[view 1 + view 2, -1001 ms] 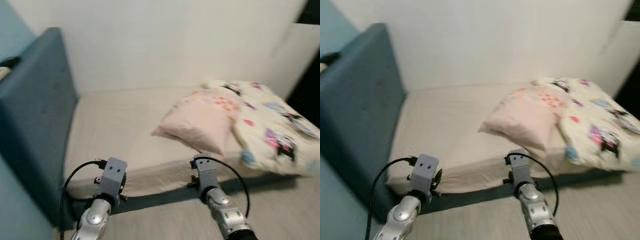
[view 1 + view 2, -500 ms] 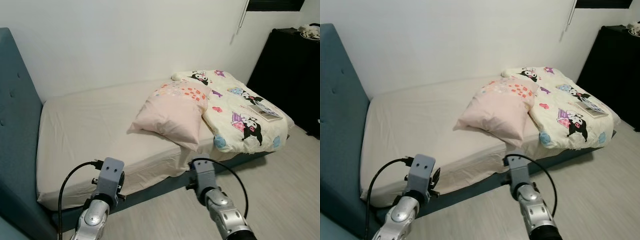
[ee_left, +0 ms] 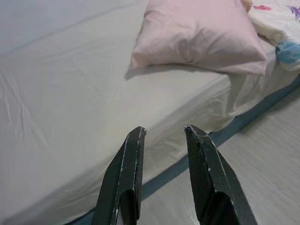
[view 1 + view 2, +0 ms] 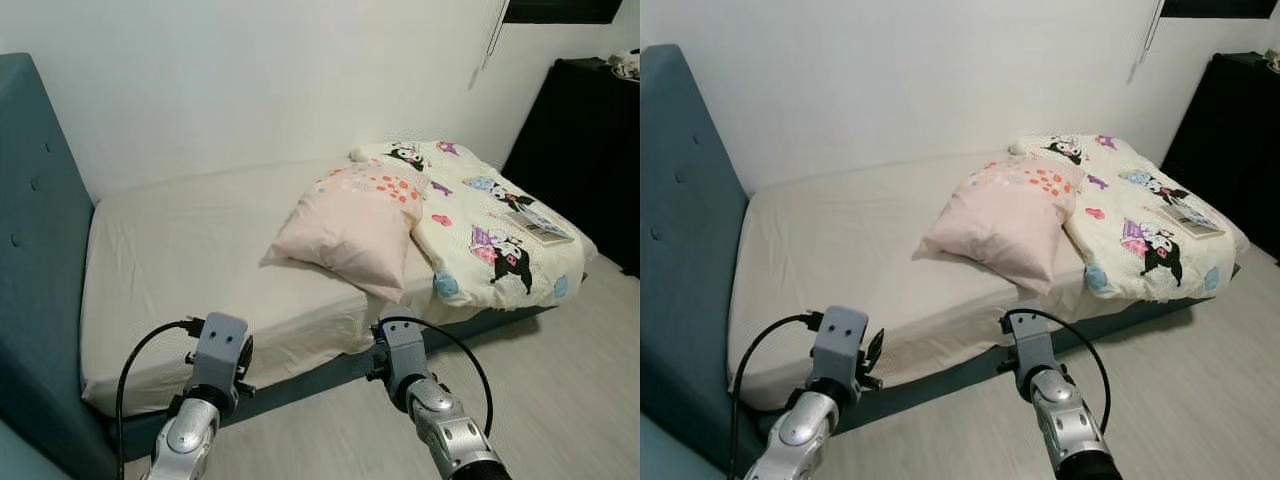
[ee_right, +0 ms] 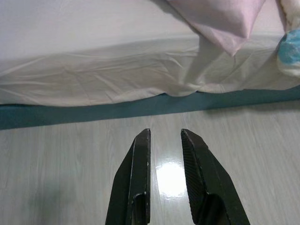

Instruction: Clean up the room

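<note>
The pillow (image 4: 352, 225) lies on the bed (image 4: 190, 260), ahead of both empty, parted grippers, the right gripper (image 5: 164, 136) nearer than the left gripper (image 3: 164, 131).

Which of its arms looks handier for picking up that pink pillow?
Probably the right. The right gripper sits below the pink pillow's overhanging corner, fingers apart; the left gripper faces bare sheet farther toward the headboard.

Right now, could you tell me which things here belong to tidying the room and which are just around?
To tidy: pink pillow, lying askew mid-bed; patterned duvet, bunched at the foot; book on the duvet.
Just around: headboard, black cabinet, floor.
</note>
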Controlling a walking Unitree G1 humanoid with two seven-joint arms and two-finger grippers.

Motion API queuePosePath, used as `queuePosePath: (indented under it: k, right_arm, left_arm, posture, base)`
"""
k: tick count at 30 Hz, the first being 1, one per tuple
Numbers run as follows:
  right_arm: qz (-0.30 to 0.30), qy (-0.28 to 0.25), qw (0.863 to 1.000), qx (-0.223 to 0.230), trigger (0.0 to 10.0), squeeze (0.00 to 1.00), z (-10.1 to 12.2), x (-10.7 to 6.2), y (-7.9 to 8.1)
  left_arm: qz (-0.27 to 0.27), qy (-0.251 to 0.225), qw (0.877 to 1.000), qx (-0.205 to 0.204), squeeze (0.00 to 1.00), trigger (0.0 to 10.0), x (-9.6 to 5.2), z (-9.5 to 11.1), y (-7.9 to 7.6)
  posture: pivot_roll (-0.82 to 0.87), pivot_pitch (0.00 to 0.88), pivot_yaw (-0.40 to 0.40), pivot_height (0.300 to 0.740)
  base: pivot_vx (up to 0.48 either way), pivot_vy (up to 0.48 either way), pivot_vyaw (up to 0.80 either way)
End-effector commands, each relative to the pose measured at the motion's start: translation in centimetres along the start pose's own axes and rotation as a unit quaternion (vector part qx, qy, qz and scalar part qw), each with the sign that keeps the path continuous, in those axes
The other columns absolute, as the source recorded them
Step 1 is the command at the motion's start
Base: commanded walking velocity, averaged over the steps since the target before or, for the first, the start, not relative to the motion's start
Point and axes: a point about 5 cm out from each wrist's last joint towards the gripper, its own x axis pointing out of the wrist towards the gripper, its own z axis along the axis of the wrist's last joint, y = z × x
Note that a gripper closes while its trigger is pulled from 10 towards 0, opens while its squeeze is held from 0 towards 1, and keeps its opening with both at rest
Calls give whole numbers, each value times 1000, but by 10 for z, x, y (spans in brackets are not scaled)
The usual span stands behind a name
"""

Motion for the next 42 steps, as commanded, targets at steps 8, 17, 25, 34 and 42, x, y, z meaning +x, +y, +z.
queuePosePath:
  k: [8,17,25,34,42]
  right_arm:
    - [2,-12,1000,-3,10000,0,3,0,1]
    - [1,-12,1000,-5,10000,0,3,0,0]
    - [11,-11,999,-28,10000,0,3,0,3]
    - [19,-11,999,-43,10000,0,2,1,6]
    - [18,-12,999,-27,10000,0,3,2,4]
  left_arm:
    - [-3,-8,1000,-14,0,10000,0,3,-3]
    - [-3,-9,1000,-13,0,10000,0,3,-2]
    - [-4,-8,1000,-12,0,10000,0,3,-2]
    - [-4,-8,1000,-12,0,10000,0,2,-2]
    - [-1,-7,1000,-12,0,10000,1,2,-2]
  posture:
    - [58,22,-45,740]
    - [59,23,-47,740]
    - [58,22,-46,740]
    - [60,23,-48,740]
    - [61,17,-50,740]
  base:
    - [289,0,0]
    - [290,0,0]
    - [289,0,0]
    - [289,0,742]
    - [277,0,0]
